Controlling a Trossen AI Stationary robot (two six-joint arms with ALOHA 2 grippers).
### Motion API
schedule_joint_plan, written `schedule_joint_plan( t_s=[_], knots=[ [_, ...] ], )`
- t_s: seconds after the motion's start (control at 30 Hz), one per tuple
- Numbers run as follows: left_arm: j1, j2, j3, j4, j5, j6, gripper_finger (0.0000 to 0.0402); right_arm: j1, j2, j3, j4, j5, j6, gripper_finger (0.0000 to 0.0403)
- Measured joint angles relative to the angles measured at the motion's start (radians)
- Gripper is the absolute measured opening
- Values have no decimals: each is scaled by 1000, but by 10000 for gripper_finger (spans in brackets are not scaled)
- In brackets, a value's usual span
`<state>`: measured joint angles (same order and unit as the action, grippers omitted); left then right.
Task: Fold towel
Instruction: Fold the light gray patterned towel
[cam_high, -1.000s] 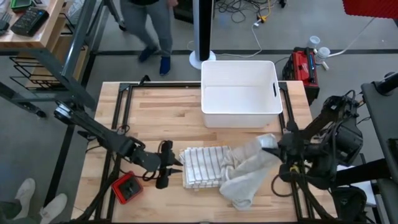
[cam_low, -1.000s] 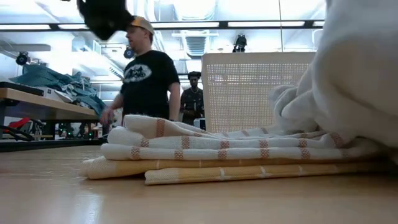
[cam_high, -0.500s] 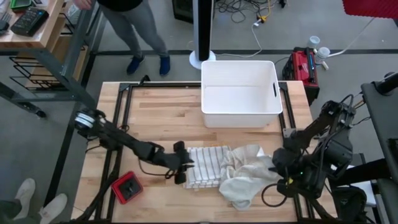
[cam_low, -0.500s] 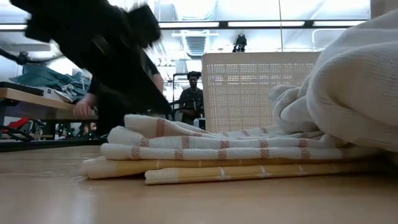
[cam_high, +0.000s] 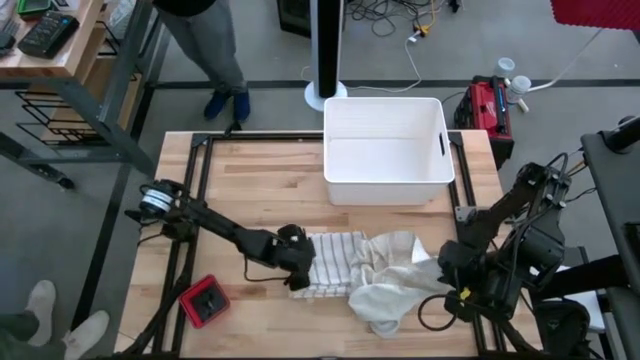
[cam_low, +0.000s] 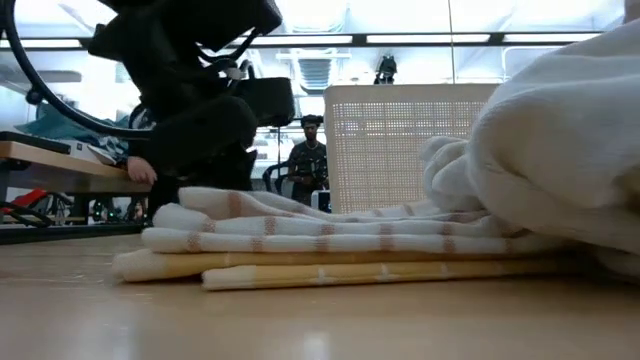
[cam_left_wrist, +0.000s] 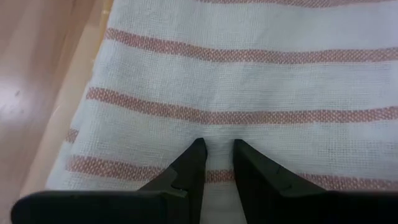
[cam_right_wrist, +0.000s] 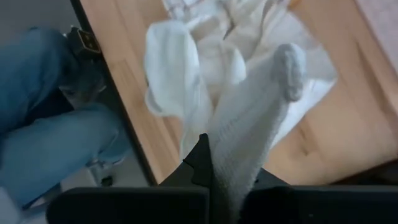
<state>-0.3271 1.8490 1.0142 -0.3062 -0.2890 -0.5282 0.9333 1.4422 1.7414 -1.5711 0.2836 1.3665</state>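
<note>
The left gripper (cam_left_wrist: 216, 148) pressed its nearly closed jaws onto the striped folded towel (cam_high: 335, 263) near the counter's (cam_high: 250, 190) front, seemingly pinching a fold. The right gripper (cam_right_wrist: 217, 163) clamped a white towel (cam_high: 395, 290) just right of it.

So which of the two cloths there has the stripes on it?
The folded striped towel, the flat one at the left gripper. The other, a plain white towel, lies crumpled beside it, a corner held by the right gripper.
</note>
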Motion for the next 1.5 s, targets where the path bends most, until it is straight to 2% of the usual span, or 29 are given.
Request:
schedule_joint_plan(
  t_s=[0.3, 0.43, 0.6, 0.8, 1.03, 1.33, 1.5],
  knots=[
    [-22, -136, -23, -378, 21, -68, 77, 2, 0, -8, 0, -123, 109, 0],
    [-30, -204, -27, -426, 18, -90, 77, 2, 0, -23, 0, -182, 136, 0],
    [-37, -273, -29, -404, 14, -94, 77, 2, 0, -48, 0, -186, 153, 0],
    [-97, -336, -28, -368, 19, -82, 77, 2, 0, -80, 0, -127, 143, 0],
    [-206, -299, -34, -294, 31, -46, 77, 2, 0, -130, 0, -58, 139, 0],
    [-222, -182, -39, -294, 40, -202, 77, 2, 0, -150, 2, 35, 124, 0],
    [-227, -192, -40, -286, 37, -244, 77, 2, 0, -151, 5, 145, 91, 0]
  ],
)
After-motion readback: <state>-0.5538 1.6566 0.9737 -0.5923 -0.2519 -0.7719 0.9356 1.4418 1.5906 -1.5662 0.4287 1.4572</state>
